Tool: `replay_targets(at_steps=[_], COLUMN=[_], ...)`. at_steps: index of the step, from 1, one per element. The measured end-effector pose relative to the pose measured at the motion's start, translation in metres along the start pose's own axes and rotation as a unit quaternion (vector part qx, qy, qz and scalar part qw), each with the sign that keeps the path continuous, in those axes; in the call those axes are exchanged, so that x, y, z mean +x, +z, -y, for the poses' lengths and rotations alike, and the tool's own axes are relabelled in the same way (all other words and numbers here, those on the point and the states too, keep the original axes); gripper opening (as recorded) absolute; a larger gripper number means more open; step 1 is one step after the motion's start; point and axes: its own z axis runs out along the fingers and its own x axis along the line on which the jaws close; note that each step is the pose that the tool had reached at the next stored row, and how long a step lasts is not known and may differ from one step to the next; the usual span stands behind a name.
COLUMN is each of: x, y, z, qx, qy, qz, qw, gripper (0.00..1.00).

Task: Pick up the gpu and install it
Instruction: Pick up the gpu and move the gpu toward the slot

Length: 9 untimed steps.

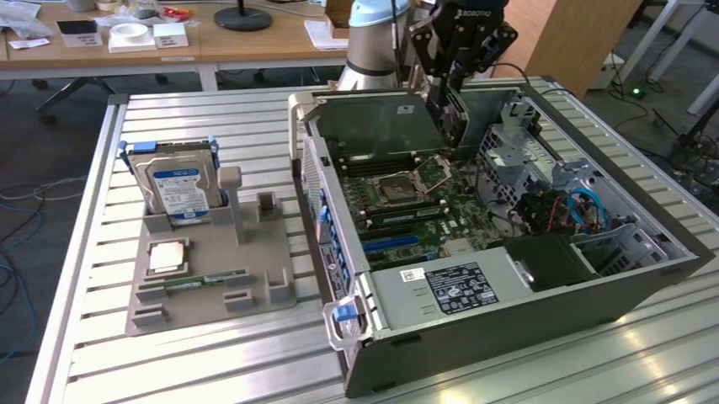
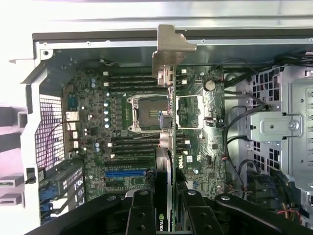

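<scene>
While my gripper (image 2: 168, 218) clamps one gpu (image 2: 168, 51) edge-on between narrowed jaws, it hangs over the motherboard (image 2: 93, 115), case walls (image 2: 49, 122) well apart; one hard drive (image 1: 180, 189) stands near the table (image 1: 202, 362) edge.

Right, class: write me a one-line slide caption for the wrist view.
The fingers hold the gpu edge-on over the motherboard inside the open computer case.

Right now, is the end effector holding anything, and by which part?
Yes. The end effector holds the gpu, pinched across its two flat faces, edge-on over the open computer case. The metal bracket is at the end far from the grip.
</scene>
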Motion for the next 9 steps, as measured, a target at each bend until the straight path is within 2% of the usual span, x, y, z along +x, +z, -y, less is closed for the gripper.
replay_targets(at_steps=[9], x=[-0.012], y=[0.0005], z=[-0.0018], qx=[0.0], qy=[-0.001], qz=[0.0], qw=[1.0], gripper=[0.26])
